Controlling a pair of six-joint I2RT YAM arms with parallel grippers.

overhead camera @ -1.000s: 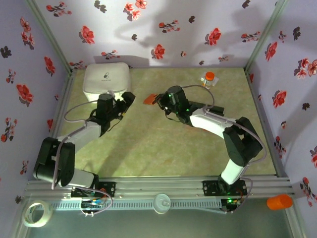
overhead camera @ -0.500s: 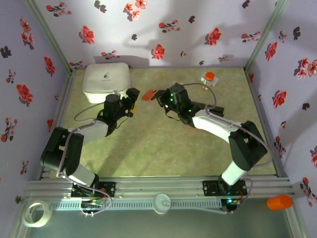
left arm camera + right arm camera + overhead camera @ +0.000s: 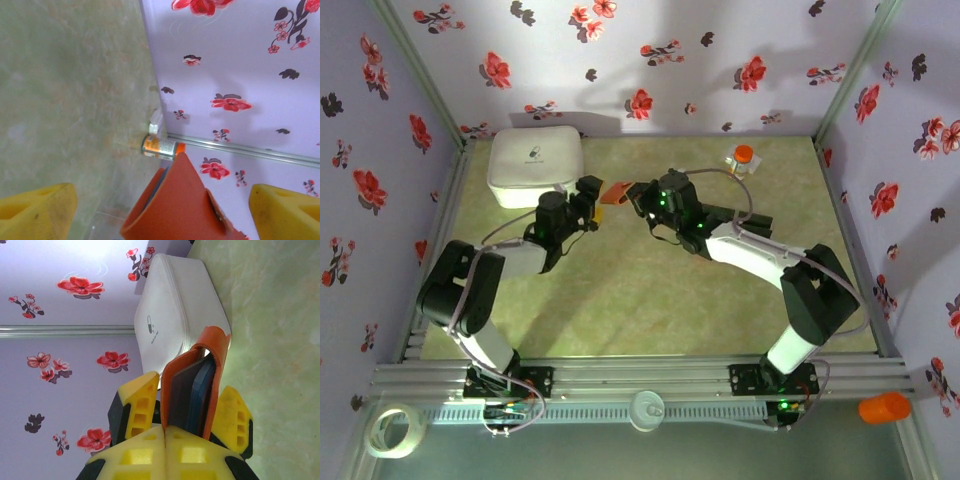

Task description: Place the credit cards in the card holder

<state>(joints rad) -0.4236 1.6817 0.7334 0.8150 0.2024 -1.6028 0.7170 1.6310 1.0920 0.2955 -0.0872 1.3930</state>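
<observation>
My right gripper [image 3: 636, 194] holds the orange-red card holder [image 3: 617, 190] above the table's far middle, shut on its edge. From the right wrist, its fingertips [image 3: 165, 429] meet on the left flap of the card holder [image 3: 192, 385], which stands ajar with blue-grey layers inside. My left gripper [image 3: 595, 192] stands open, and its yellow fingers [image 3: 141, 402] straddle the holder. From the left wrist, the left gripper [image 3: 160, 212] has the card holder [image 3: 175, 205] between its spread pads with gaps on both sides. The credit cards are out of view; whether any sit inside the holder I cannot tell.
A big white rounded box [image 3: 535, 160] stands just left of the left gripper at the back left. A small orange-capped bottle [image 3: 742, 159] sits at the back right, close to the wall. Papered walls enclose the table on three sides.
The left arm has swung right until its open jaws straddle the holder and narrowed a little. The right gripper has shifted the holder slightly left and back.
</observation>
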